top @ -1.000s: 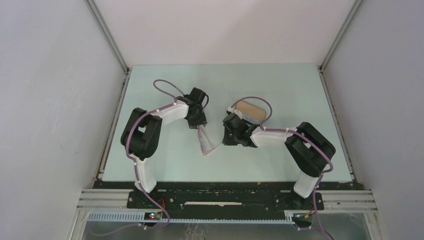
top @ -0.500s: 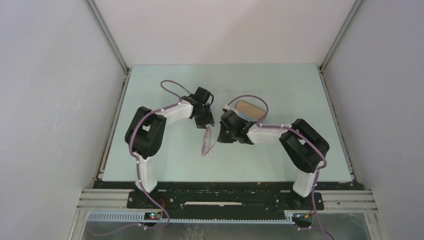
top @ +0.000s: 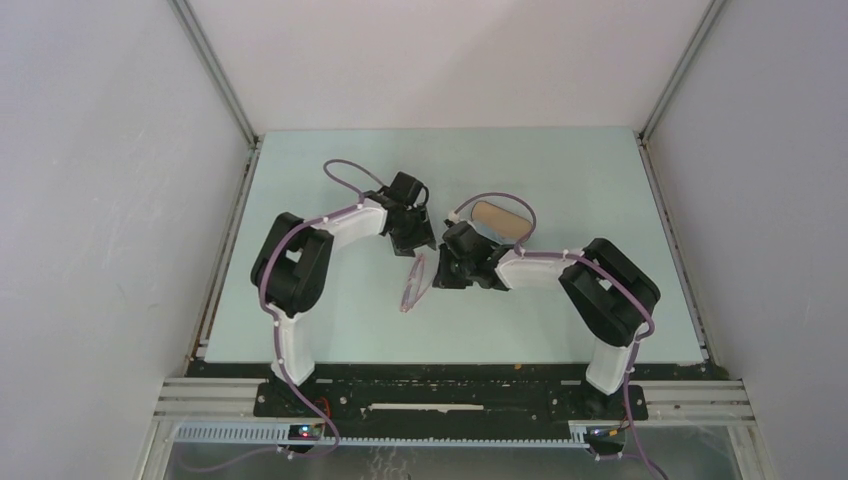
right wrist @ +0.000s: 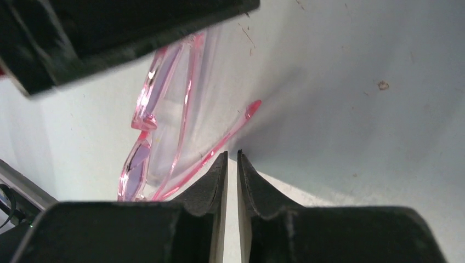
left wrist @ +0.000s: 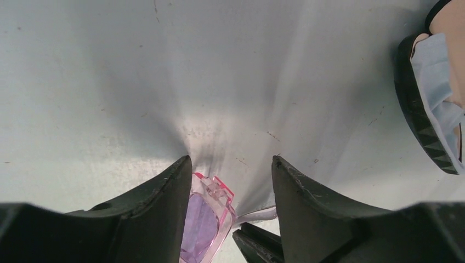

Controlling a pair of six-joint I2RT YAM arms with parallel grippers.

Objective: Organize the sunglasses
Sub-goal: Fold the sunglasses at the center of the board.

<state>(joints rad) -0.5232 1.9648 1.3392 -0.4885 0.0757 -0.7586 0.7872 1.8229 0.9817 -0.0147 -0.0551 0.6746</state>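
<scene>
Hard parts first: from overhead the sunglasses (top: pixel 415 285) are just a thin pink sliver on the counter (top: pixel 560 170), near the middle, in the gap between the two hands. I can't tell from there whether they're standing on edge or leaning. In the left wrist cam only one corner of the frame shows, cut off by the bottom edge. The black case (top: pixel 497 214) sits just beyond the right hand, its near side hidden by the arm. The left wrist cam catches just a slice of it at the right edge, with the blue cloth (left wrist: pixel 438 93) inside.

The left hand (left wrist: pixel 230 161) is spread wide, pointing down at the counter. The frame corner sits between the fingers against the left one, with a gap to the other. The right hand (right wrist: pixel 228 156) is squeezed to a sliver with nothing visibly in it, and one temple arm passes just beside its tips. Both arms bend inward to the centre.

The counter is pale green and scuffed, with plain white walls around it.
</scene>
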